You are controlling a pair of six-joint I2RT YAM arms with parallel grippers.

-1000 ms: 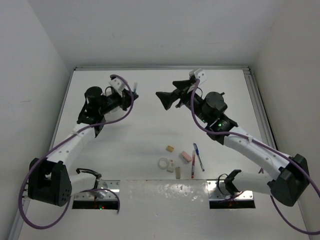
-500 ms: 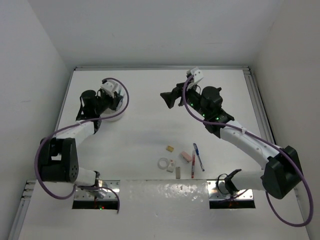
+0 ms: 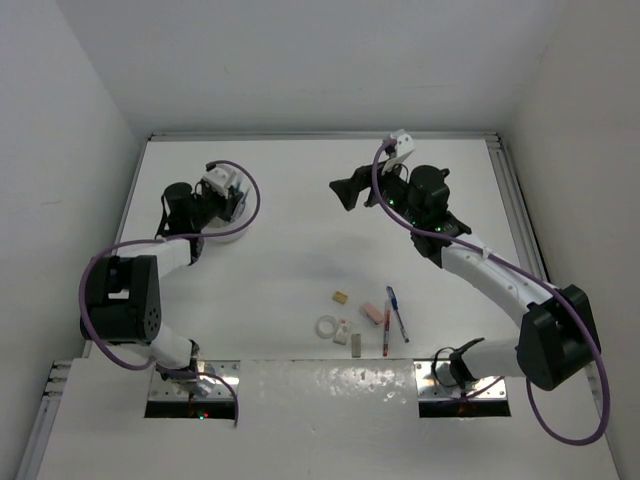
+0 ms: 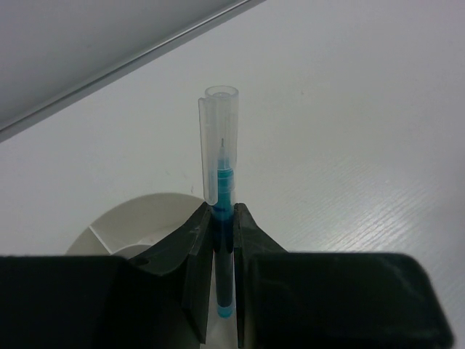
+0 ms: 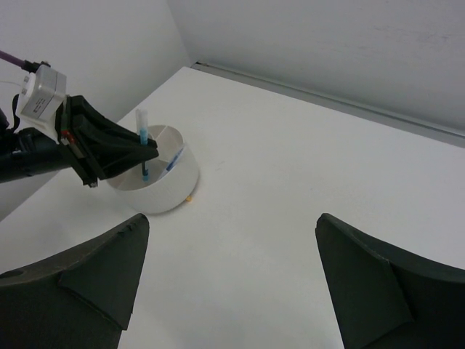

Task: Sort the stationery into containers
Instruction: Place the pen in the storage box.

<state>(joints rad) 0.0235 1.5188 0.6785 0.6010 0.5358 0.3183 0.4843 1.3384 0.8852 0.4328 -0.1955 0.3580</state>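
I am observing the left pincer [image 4: 221,222] clamping nearly shut on a capped blue pen [image 4: 223,185], its two dark matte jaws pinching the slim barrel around its middle. The pen is standing upright, its blue core showing through a clear, smooth plastic cap with a clip running down one side. The pincer is holding it at the round white tub [image 5: 161,190], a shallow, smooth-walled container sitting at the far left of the counter [image 3: 300,250]. In the right wrist view the pen's lower end is overlapping the tub's nearer compartment, though I cannot tell whether it is touching the floor. Thin inner walls are dividing the tub into compartments, and a second slim blue item [image 5: 173,161], pen-like, is leaning inside one of them. A small yellowish speck [image 5: 189,197] is lying on the counter just beside the tub's outer wall. The right pincer [image 5: 232,222] is gaping wide with nothing between its broad black jaws, hovering over the far middle of the counter and facing the tub. The other stationery is lying grouped near the arm bases, well apart from the tub: a tan block [image 3: 341,297], a pink eraser [image 3: 371,313], a loose blue pen [image 3: 397,313], a red pen [image 3: 386,337], a clear tape ring [image 3: 326,326], a small bottle [image 3: 344,331] and a white eraser [image 3: 356,346]. The counter is showing matte white with a faint grain.
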